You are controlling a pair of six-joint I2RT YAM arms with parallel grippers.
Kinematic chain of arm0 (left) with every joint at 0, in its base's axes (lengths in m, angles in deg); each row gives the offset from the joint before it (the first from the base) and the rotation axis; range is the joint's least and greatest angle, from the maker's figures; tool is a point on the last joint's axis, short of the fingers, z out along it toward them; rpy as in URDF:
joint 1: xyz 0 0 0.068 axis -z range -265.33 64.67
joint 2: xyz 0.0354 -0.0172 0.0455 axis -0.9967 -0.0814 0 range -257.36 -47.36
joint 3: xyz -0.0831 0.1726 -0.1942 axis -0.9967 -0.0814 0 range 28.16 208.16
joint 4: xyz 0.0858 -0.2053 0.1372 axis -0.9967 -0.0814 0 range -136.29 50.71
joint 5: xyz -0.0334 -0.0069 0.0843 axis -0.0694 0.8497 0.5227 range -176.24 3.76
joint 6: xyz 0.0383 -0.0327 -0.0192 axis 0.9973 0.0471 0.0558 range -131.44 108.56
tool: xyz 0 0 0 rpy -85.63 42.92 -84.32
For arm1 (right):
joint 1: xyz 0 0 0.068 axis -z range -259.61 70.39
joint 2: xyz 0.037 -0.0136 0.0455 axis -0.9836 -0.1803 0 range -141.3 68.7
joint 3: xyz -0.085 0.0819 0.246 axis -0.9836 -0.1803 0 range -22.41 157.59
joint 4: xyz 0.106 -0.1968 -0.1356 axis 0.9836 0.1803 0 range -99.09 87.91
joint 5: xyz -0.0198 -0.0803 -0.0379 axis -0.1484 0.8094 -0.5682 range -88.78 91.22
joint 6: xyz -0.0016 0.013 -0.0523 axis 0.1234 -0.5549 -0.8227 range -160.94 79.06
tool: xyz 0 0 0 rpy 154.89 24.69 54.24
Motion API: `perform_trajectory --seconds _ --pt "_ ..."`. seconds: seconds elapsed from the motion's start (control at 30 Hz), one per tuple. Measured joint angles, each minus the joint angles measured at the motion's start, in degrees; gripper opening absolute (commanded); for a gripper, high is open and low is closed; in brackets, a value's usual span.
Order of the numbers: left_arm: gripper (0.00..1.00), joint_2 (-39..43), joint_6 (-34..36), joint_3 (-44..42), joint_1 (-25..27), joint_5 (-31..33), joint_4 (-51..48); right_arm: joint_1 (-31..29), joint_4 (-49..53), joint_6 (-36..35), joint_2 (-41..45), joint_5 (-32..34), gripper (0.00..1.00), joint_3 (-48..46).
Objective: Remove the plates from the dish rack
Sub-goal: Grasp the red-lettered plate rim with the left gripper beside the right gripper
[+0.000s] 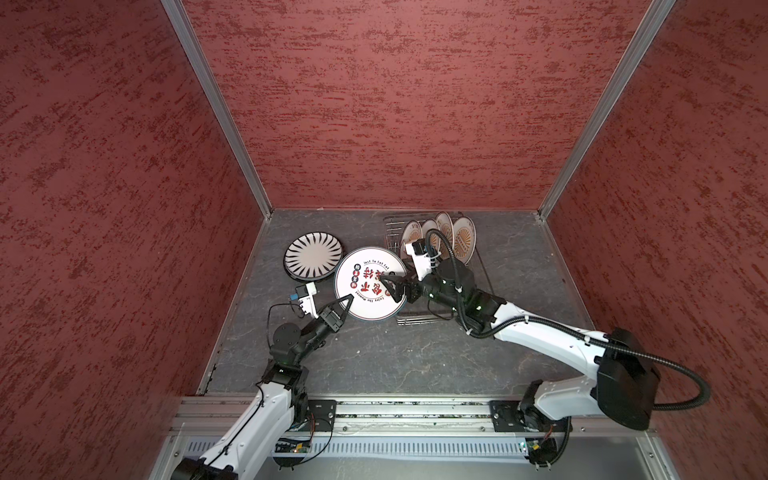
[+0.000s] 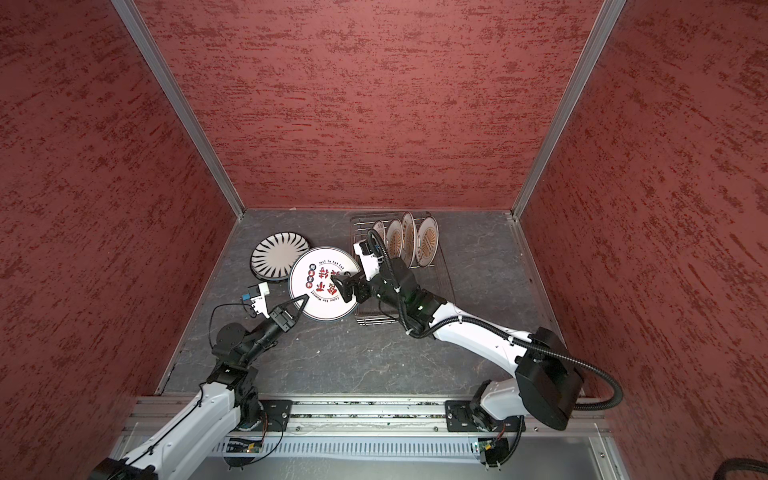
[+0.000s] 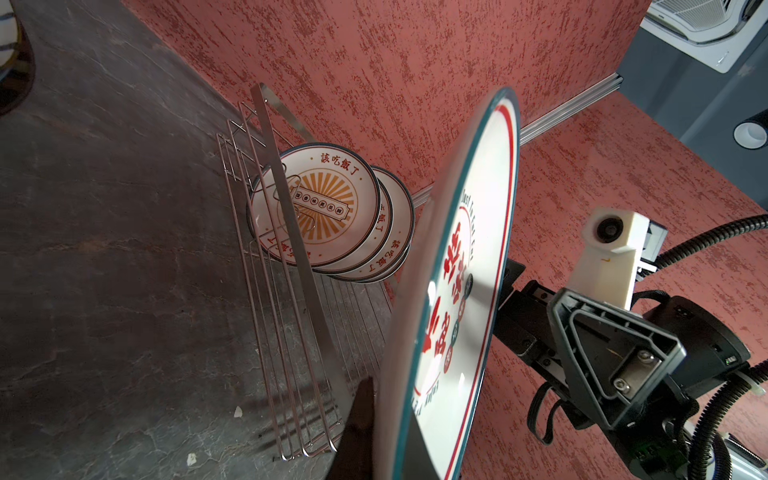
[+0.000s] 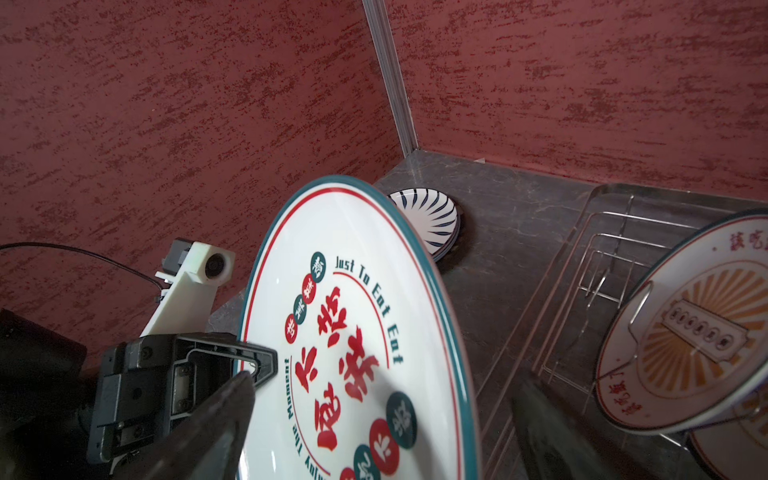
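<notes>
A large white plate with red characters and a teal rim (image 1: 370, 284) (image 2: 324, 284) (image 3: 465, 291) (image 4: 353, 332) hangs tilted above the table, left of the dish rack (image 1: 482, 270) (image 2: 446, 266) (image 3: 282, 291) (image 4: 561, 291). My left gripper (image 1: 349, 300) (image 2: 305, 299) (image 3: 386, 432) is shut on its near-left rim. My right gripper (image 1: 390, 289) (image 2: 343, 286) (image 4: 382, 399) is open, its fingers wide apart on either side of the plate's right edge. Several orange sunburst plates (image 1: 463, 239) (image 2: 428, 241) (image 3: 320, 203) (image 4: 685, 324) stand upright in the rack's far end.
A black radial-stripe plate (image 1: 313, 254) (image 2: 280, 255) (image 4: 432, 212) lies flat at the back left of the grey table (image 1: 374, 361). Red walls close in the back and both sides. A metal rail (image 1: 415, 409) runs along the front edge.
</notes>
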Motion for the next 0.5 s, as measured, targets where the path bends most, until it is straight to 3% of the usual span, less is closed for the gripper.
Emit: perform_trajectory --seconds 0.2,0.5 --pt "0.00 1.2 0.0 0.0 -1.5 0.2 -1.7 0.0 -2.4 -1.0 0.7 1.8 0.99 -3.0" --pt "0.00 5.1 -2.0 0.0 -8.2 0.6 -6.3 0.0 -6.8 -2.5 1.9 2.8 0.99 -7.3"
